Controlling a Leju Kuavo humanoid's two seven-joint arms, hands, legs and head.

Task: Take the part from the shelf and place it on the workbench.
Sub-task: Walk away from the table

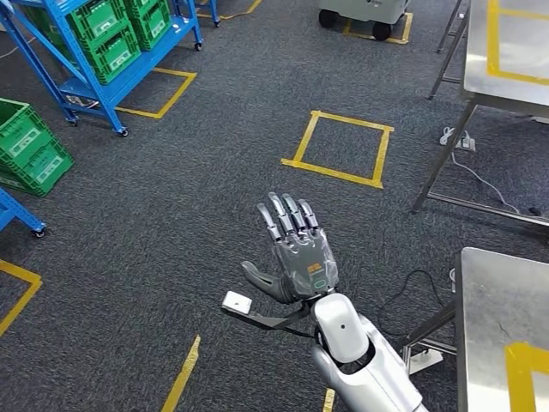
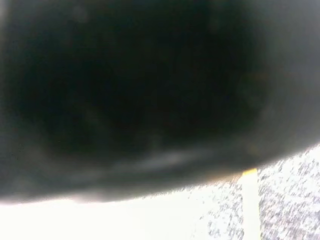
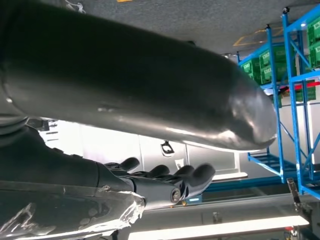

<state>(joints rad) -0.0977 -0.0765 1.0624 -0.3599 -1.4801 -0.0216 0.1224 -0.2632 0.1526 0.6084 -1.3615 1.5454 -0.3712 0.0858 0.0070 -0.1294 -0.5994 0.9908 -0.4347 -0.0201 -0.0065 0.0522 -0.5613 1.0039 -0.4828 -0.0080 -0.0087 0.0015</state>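
Right hand point(image 1: 298, 249): raised over grey carpet, fingers spread, nothing held. Left hand: state cannot be told. Part: location cannot be told. Green crates point(image 1: 31, 148) on blue shelf point(image 1: 97, 86); labels illegible. Workbench point(image 1: 498, 326) at right.

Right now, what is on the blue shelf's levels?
Green crates sit on the blue shelf in the head view; whatever lies inside them is hidden. The right hand is spread and holds nothing.

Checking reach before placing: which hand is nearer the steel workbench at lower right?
Right. The right hand is raised just left of the workbench; where the left hand is cannot be told.
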